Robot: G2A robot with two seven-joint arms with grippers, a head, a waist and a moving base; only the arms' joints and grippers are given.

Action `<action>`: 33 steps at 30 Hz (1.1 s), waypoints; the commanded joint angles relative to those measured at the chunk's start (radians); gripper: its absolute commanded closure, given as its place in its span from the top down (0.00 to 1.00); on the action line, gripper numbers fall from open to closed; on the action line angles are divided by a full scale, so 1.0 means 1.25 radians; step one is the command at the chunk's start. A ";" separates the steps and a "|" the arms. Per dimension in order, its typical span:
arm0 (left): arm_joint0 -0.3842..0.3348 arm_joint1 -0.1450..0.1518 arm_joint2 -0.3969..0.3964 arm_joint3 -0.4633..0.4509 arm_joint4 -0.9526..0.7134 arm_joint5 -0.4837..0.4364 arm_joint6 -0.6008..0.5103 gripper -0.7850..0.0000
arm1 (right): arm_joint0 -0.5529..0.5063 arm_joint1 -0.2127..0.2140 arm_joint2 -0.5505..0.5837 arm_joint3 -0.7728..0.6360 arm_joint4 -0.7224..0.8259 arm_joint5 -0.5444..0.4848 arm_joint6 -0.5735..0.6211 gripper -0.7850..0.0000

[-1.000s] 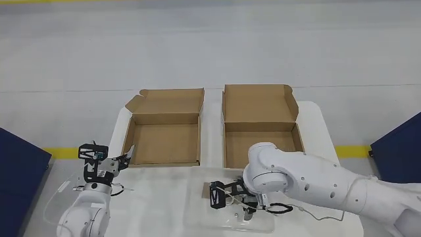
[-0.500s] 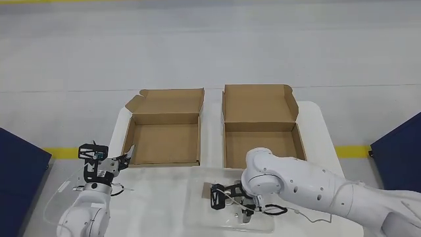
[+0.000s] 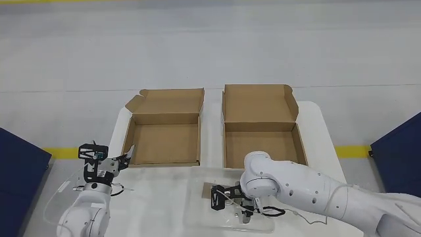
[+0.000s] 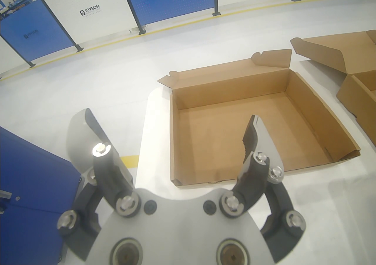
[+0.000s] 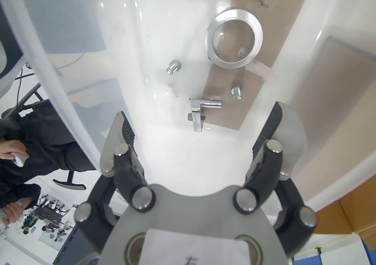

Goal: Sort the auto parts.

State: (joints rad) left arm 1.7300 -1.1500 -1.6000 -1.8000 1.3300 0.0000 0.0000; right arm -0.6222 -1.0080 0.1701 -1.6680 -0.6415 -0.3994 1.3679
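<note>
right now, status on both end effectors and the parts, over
Left end effector open, by left box. Right end effector open, over bracket in clear tray. Ring and two bolts loose alongside; nothing in the way.

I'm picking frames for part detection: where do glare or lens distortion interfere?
Right wrist view: bright reflections streak the clear tray, yet the metal ring shows clearly; left wrist view: the yellow floor line bows, wide-lens distortion; top view: even light, no strong glare.

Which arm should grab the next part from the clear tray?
Right. The right gripper hangs open over the clear tray, with the metal ring, bolts and bracket ahead of it. The left gripper, also open, sits by the left box, off the tray.
</note>
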 commanded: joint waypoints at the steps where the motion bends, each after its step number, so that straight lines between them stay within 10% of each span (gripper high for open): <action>1: 0.000 0.000 0.000 0.000 0.000 0.000 0.000 1.00 | -0.006 -0.002 0.001 0.002 -0.009 0.011 -0.003 1.00; 16: 0.000 0.000 0.000 0.000 0.000 0.000 0.000 1.00 | -0.027 -0.007 0.008 0.012 -0.069 0.024 -0.027 1.00; 23: 0.000 0.000 0.000 0.000 0.000 0.000 0.000 1.00 | -0.033 -0.009 0.024 0.013 -0.084 0.031 -0.020 0.52; 33: 0.000 0.000 0.000 0.000 0.000 0.000 0.000 1.00 | -0.044 -0.013 0.044 0.022 -0.092 0.022 -0.017 0.40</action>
State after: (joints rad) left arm 1.7300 -1.1500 -1.6000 -1.8000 1.3300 0.0000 0.0000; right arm -0.6767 -1.0233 0.2239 -1.6416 -0.7553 -0.3707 1.3461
